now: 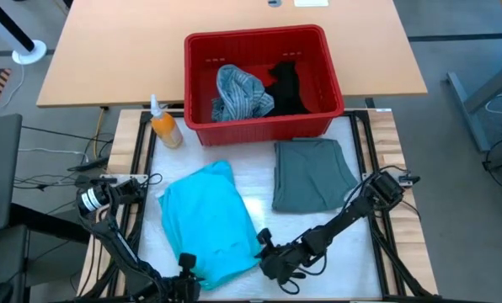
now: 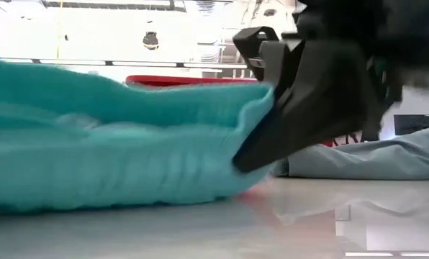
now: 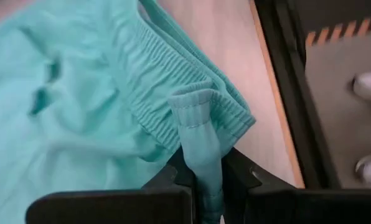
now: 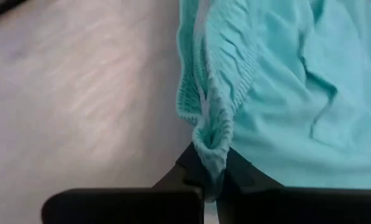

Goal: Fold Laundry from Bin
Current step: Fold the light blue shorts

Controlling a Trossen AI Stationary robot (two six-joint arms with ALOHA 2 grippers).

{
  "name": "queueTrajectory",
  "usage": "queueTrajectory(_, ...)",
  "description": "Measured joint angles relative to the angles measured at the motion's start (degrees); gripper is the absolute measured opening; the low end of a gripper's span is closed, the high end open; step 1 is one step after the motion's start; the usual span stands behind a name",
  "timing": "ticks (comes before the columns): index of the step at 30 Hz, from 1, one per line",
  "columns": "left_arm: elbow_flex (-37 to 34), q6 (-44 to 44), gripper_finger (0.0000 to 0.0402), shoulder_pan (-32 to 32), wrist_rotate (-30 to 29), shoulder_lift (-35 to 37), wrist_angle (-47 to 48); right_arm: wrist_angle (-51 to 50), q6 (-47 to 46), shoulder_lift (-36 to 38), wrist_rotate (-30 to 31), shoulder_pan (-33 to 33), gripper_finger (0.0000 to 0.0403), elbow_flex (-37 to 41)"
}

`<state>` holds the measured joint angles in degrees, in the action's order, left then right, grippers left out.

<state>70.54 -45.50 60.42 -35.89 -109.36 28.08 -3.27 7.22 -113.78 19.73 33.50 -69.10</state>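
1. Your turquoise garment (image 1: 207,220) lies on the white tabletop (image 1: 259,164), in front of the bin and left of centre. Its long axis runs from the bin side toward the near edge, slanted slightly so the near end sits further right.
2. Its ribbed waistband edge is at the near end, and both grippers hold it there, one at each corner.
3. Your left gripper (image 3: 201,180) is at the near-left corner. Its fingers (image 3: 238,177) are pressed together on a folded tab of the waistband, which stands up between them.
4. Your right gripper (image 4: 211,177) is at the near-right corner, its arm reaching in low across the tabletop from the right. Its fingers (image 4: 185,165) pinch a bunched fold of the ribbed hem.
5. In the low view that right corner is lifted a little off the tabletop where the fingers grip it, and the left corner is held up too.
6. The grey-green garment (image 1: 312,174) lies folded as a rectangle to the right of the turquoise one, apart from it, its long axis running from the bin toward you.
7. The red bin (image 1: 261,128) stands at the far edge of the white tabletop, long side across. Inside lie a blue-grey striped shirt (image 1: 238,93) on the left and a black garment (image 1: 286,86) on the right, both crumpled.
8. An orange spray bottle (image 1: 164,126) stands just beside the bin's left front corner.
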Motion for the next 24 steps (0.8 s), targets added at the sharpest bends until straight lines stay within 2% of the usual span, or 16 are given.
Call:
queueTrajectory(3, 0.0, -0.6, 0.0018, -1.0, -1.8, 3.8, 1.6, -4.9, -5.8, 4.9, -6.7, -2.4, 0.0034, 0.0)
queueTrajectory(8, -0.8, -0.9, 0.0018, -3.0, -1.9, 10.5, 1.7, -5.6, -17.3, 12.0, -22.4, -8.1, 0.0032, 0.1)
queueTrajectory(15, -2.7, -8.6, 0.0018, -3.3, 3.0, 17.4, -7.1, -6.5, -31.4, 14.1, -34.2, -7.4, 0.0032, 0.1)
queueTrajectory(19, -2.7, -8.1, 0.0018, -1.8, 1.9, 18.1, -14.5, -3.7, -34.1, 14.1, -35.1, -5.8, 0.0032, 0.0)
queueTrajectory(24, -2.7, -17.0, 0.0018, -2.3, -0.9, 18.4, -10.0, -2.8, -35.1, 14.1, -34.2, -9.5, 0.0032, 0.1)
